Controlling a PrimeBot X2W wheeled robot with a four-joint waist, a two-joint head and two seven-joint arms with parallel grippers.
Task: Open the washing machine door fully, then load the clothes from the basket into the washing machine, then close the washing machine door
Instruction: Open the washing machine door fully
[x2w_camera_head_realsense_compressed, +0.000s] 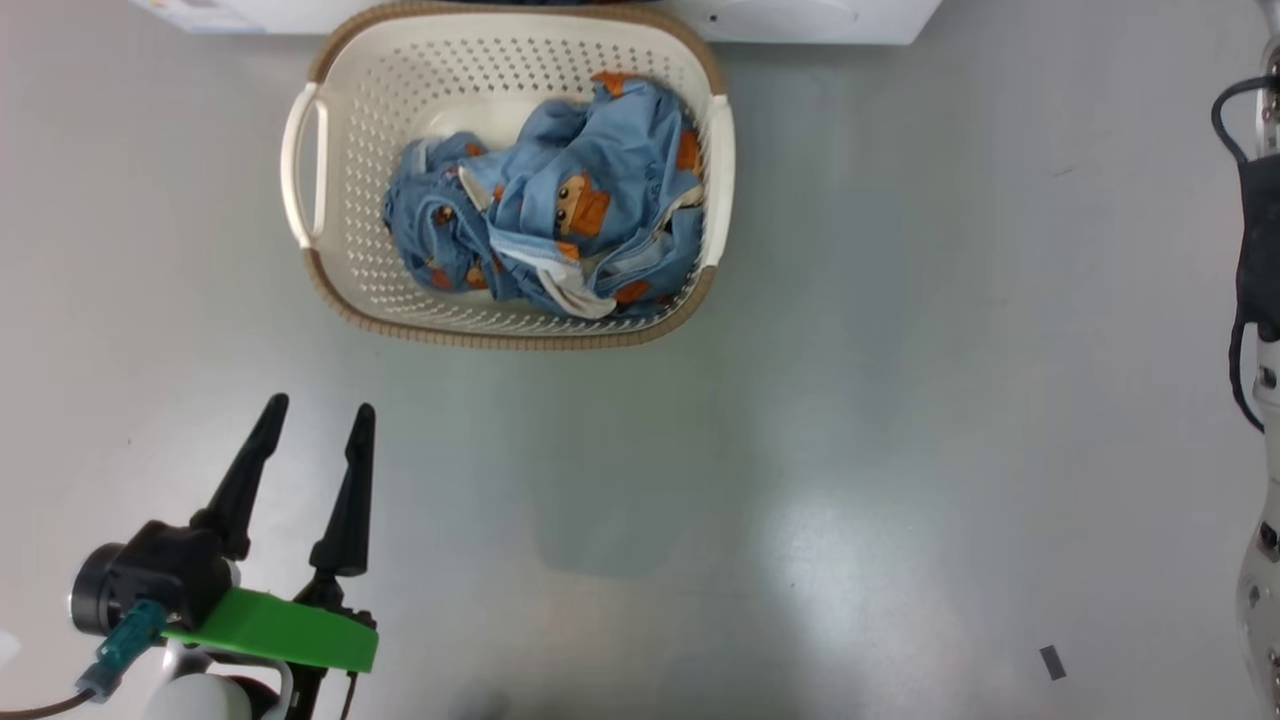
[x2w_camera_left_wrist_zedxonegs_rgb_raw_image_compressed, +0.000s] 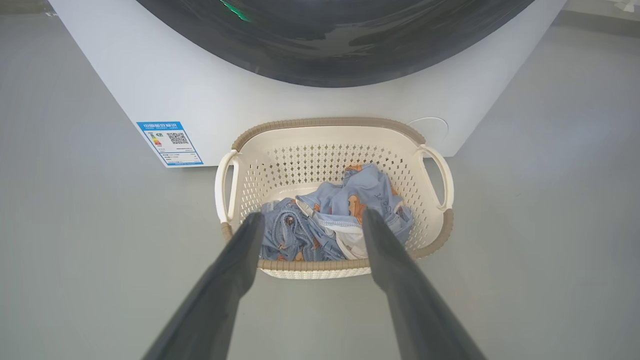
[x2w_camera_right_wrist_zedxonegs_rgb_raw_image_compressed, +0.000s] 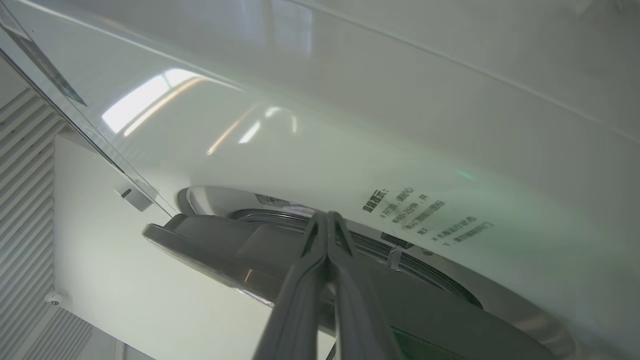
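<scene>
Now your left gripper (x2w_camera_head_realsense_compressed: 320, 410) hangs open near the basket (x2w_camera_head_realsense_compressed: 350, 200) holding the clothes (x2w_camera_head_realsense_compressed: 560, 210). Your right gripper (x2w_camera_right_wrist_zedxonegs_rgb_raw_image_compressed: 327, 216), pressed together, points at the washing machine door (x2w_camera_right_wrist_zedxonegs_rgb_raw_image_compressed: 215, 245).

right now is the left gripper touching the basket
Apart. The head view shows bare floor between the open left gripper and the basket rim.

We see a glossy pale grey floor (x2w_camera_head_realsense_compressed: 900, 400) with soft patches of reflected light. On it stands a cream-white perforated plastic basket with a brown rim (x2w_camera_head_realsense_compressed: 500, 338), its far side just beside the base of a big white front-loading washing machine (x2w_camera_left_wrist_zedxonegs_rgb_raw_image_compressed: 150, 80). A small dark rectangular scrap (x2w_camera_head_realsense_compressed: 1052, 662) lies well apart, to the right.
</scene>
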